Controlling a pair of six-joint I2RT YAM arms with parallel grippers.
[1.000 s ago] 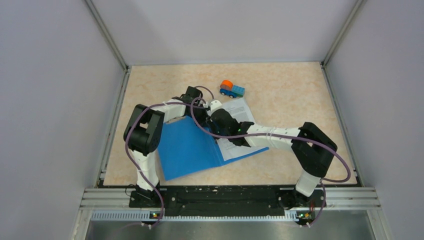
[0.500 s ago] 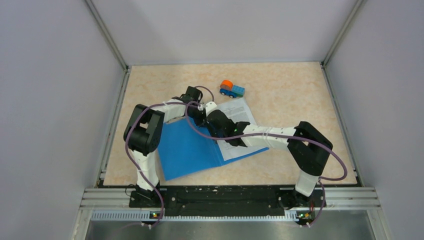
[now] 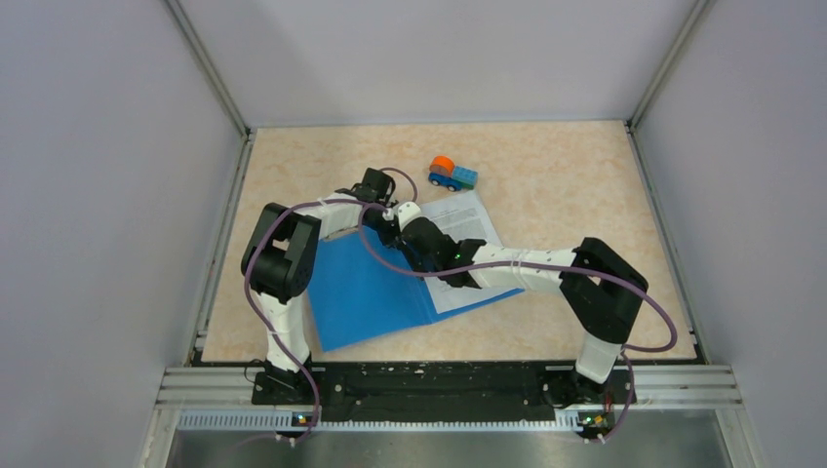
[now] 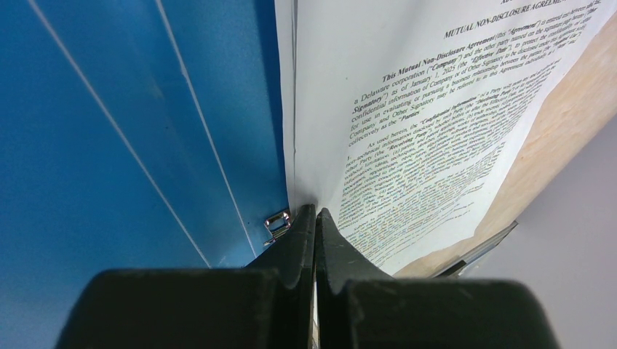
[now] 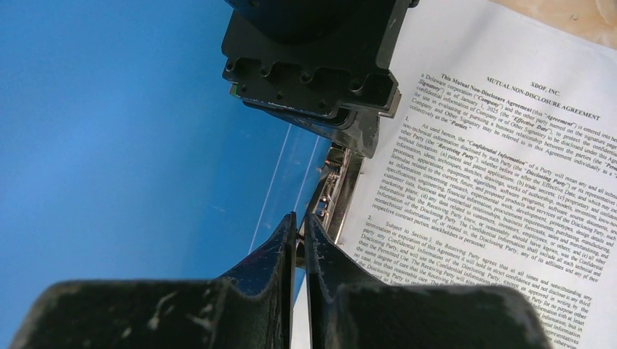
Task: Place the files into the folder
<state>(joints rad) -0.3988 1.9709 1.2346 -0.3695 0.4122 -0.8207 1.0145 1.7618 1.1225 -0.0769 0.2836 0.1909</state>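
The blue folder (image 3: pixel 366 292) lies open on the table, with the files (image 3: pixel 468 219), white sheets of dense black text, on its right half. My left gripper (image 3: pixel 387 216) is shut, its tips (image 4: pixel 314 212) standing on the files' (image 4: pixel 436 109) left edge beside the metal clip (image 4: pixel 276 222). My right gripper (image 3: pixel 408 226) is shut with only a hairline gap. Its tips (image 5: pixel 300 216) touch the metal clip (image 5: pixel 336 190) along the spine, just below the left gripper's body (image 5: pixel 313 65). Blue cover (image 5: pixel 131 145) lies to the left, printed sheets (image 5: pixel 495 189) to the right.
A small blue-and-orange toy truck (image 3: pixel 452 174) stands just beyond the files' far corner. Grey enclosure walls ring the beige tabletop (image 3: pixel 585 185). Both arms cross over the folder's middle, and the right forearm (image 3: pixel 517 265) covers the files' lower part.
My right gripper has barely moved. The left gripper, folder and files have stayed put.
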